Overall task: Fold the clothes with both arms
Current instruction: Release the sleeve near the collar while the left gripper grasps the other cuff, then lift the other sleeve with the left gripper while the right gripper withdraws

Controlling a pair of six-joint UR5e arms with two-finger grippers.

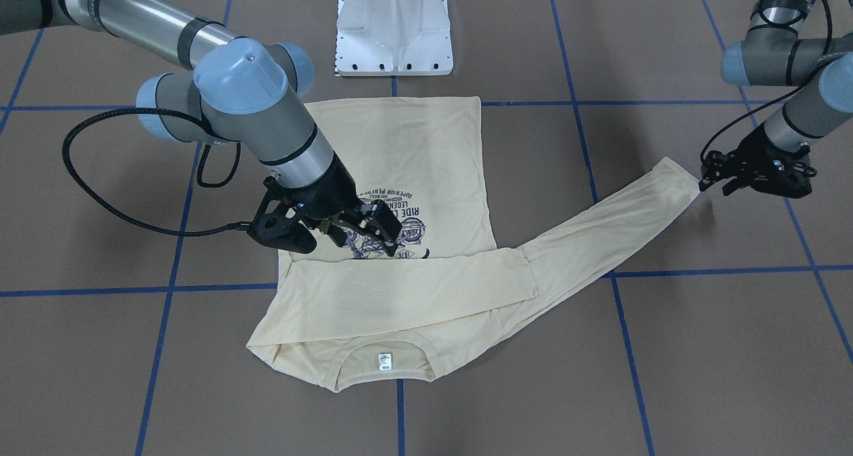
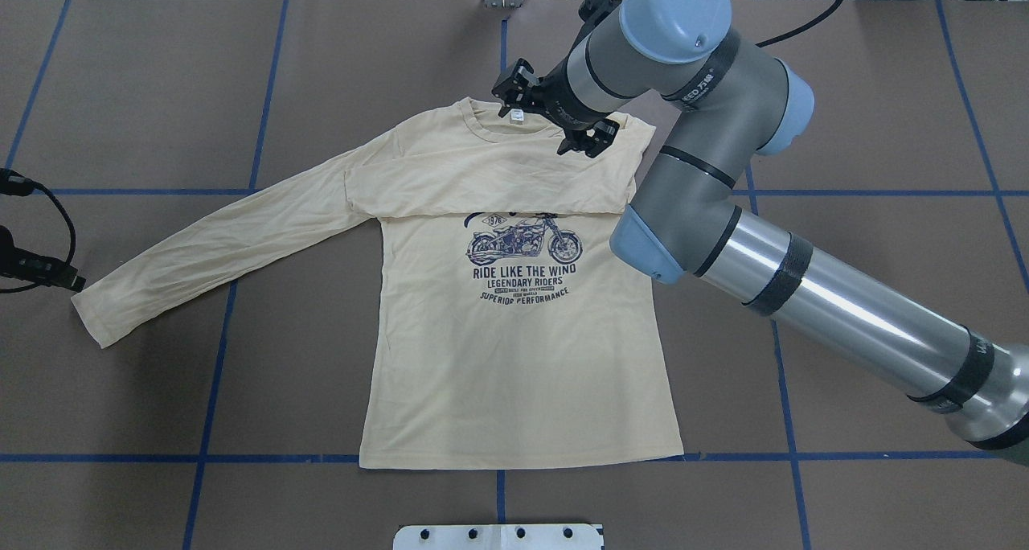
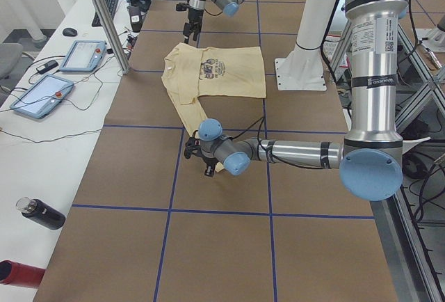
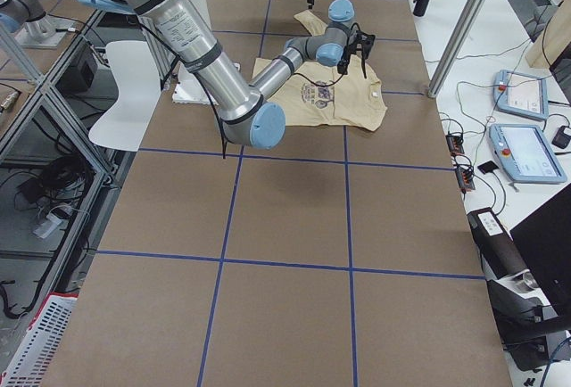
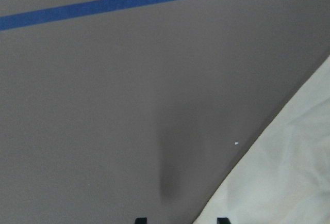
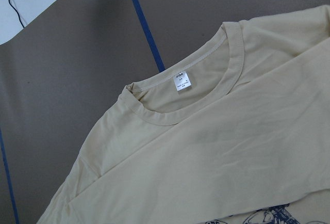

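The cream-yellow shirt [image 2: 514,357] lies flat on the brown table, motorcycle print [image 2: 522,240] up. One sleeve [image 2: 482,188] is folded across the chest. The other sleeve [image 2: 225,236] stretches out flat toward the robot's left. My right gripper [image 1: 336,239] hovers open over the shoulder beside the collar and holds nothing; its wrist view shows the neck label [image 6: 183,81]. My left gripper [image 1: 713,176] sits low at the end of the stretched sleeve's cuff [image 1: 676,176]. In the left wrist view its fingertips [image 5: 140,220] stand apart, with the cloth edge [image 5: 289,172] beside them.
The white pedestal base [image 1: 393,29] stands just behind the shirt's hem. Blue tape lines [image 2: 241,190] cross the table. A white bench with tablets [image 3: 42,93] and bottles [image 3: 42,213] runs along the table's far side.
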